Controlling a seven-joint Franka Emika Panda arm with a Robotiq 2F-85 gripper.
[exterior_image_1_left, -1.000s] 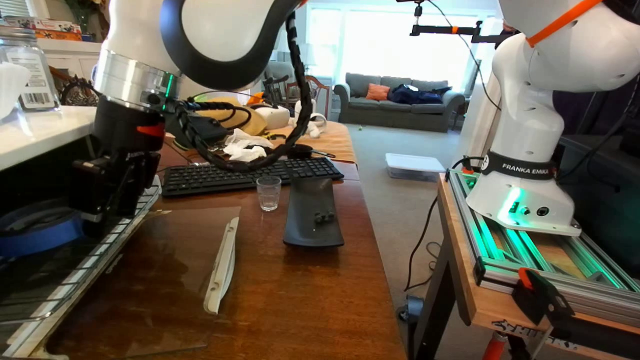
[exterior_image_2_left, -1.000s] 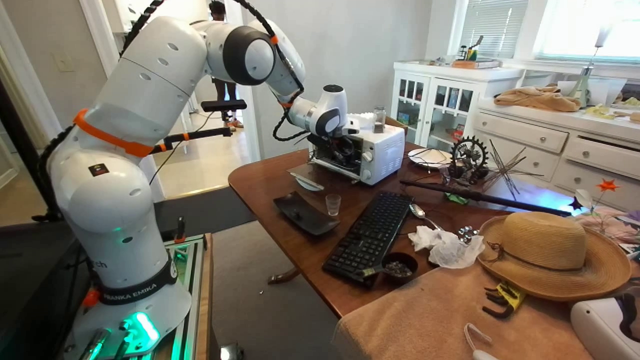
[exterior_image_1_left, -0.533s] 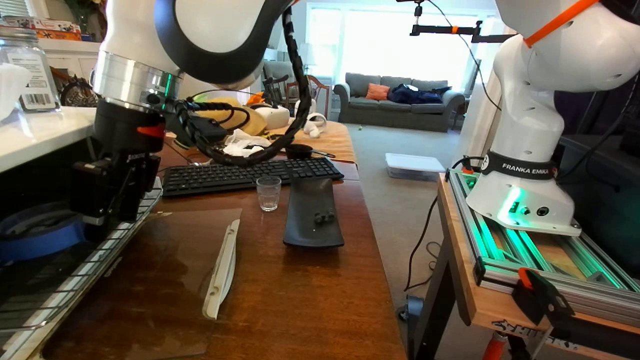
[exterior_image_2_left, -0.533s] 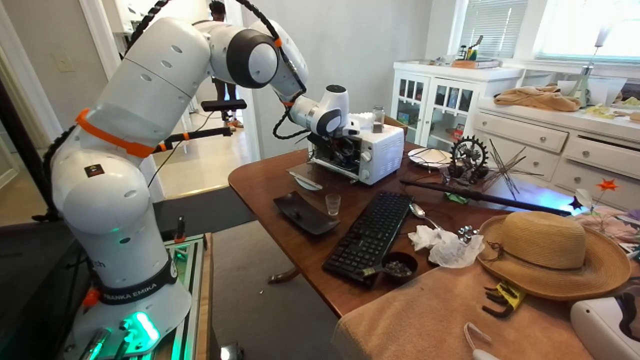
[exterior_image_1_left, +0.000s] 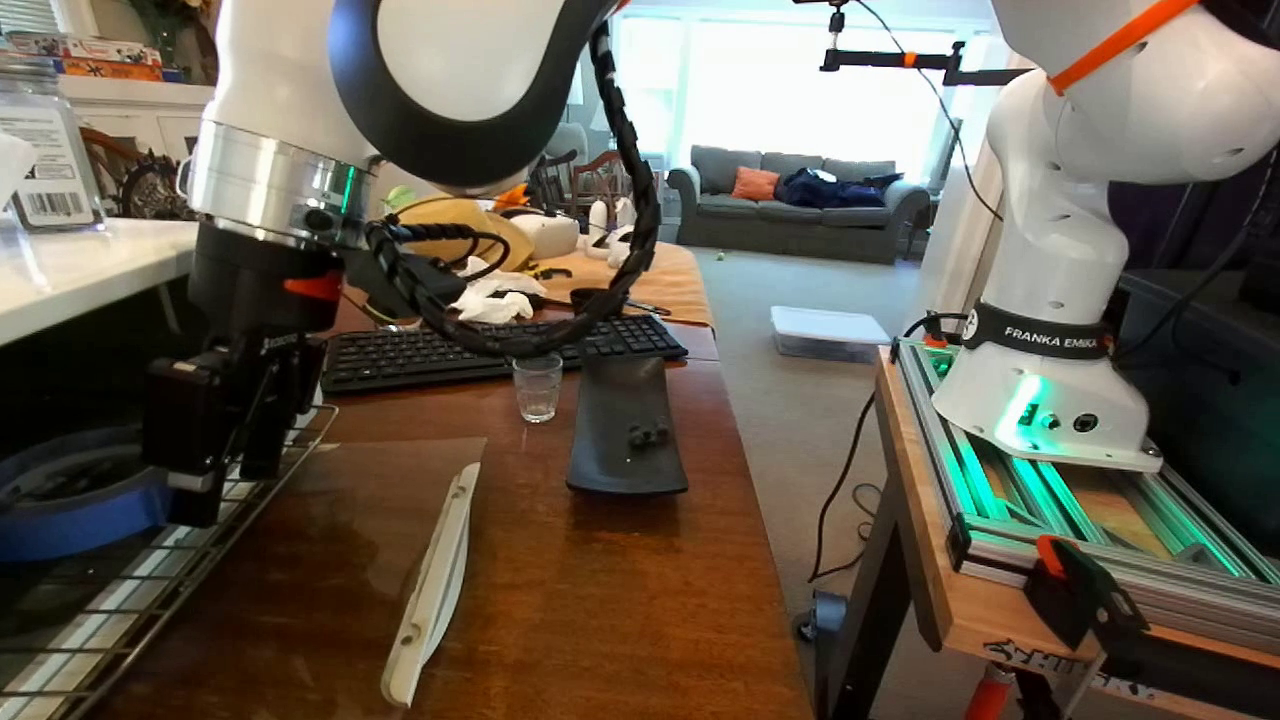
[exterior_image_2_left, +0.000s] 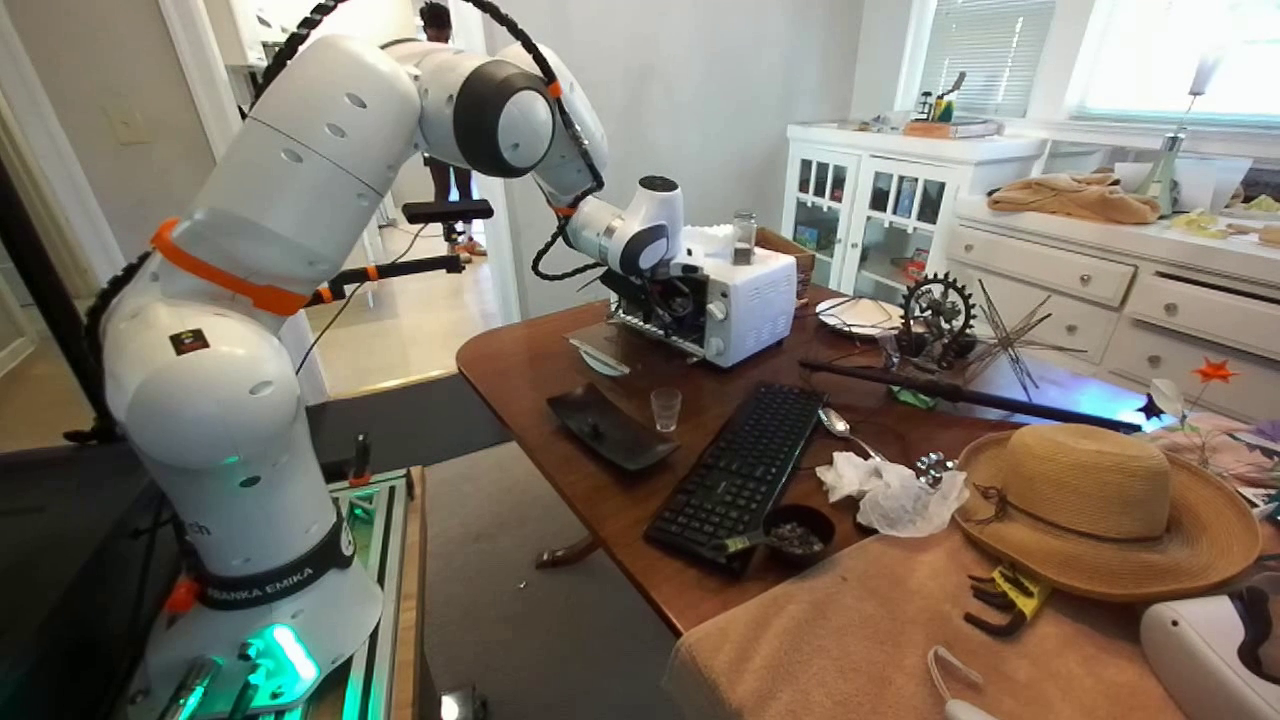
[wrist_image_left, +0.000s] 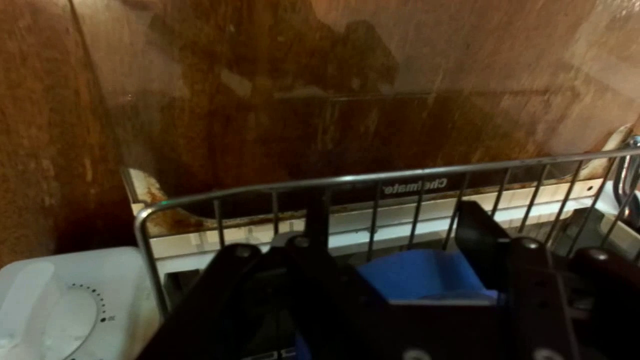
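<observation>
Far left in an exterior view, a clear glass jar (exterior_image_1_left: 45, 160) stood on the top of the white toaster oven (exterior_image_1_left: 125, 262). Below that top, at the oven's dark mouth, the blue ring (exterior_image_1_left: 85, 525) lay with its opening upward, its right end just beside the lower part of the gripper (exterior_image_1_left: 228, 487). The gripper pointed down there, its fingers (wrist_image_left: 317, 220) well apart. In the wrist view, part of the ring's blue wall showed across the gap, nearer the finger on that view's right; whether either finger touched it could not be told. The wire rack (wrist_image_left: 350, 178) came next, its front edge reaching past the oven's frame, close by the fingertips; contact there was unclear too. Further right, the glass door (exterior_image_1_left: 385, 520) lay lowered, its pale handle (exterior_image_1_left: 435, 580) along the outer edge. Beyond it, on the wooden table (exterior_image_1_left: 640, 600), were the black keyboard (exterior_image_1_left: 410, 362), a drinking glass (exterior_image_1_left: 538, 390) and a black tray (exterior_image_1_left: 622, 465) bearing small dark pieces (exterior_image_1_left: 648, 435).
</observation>
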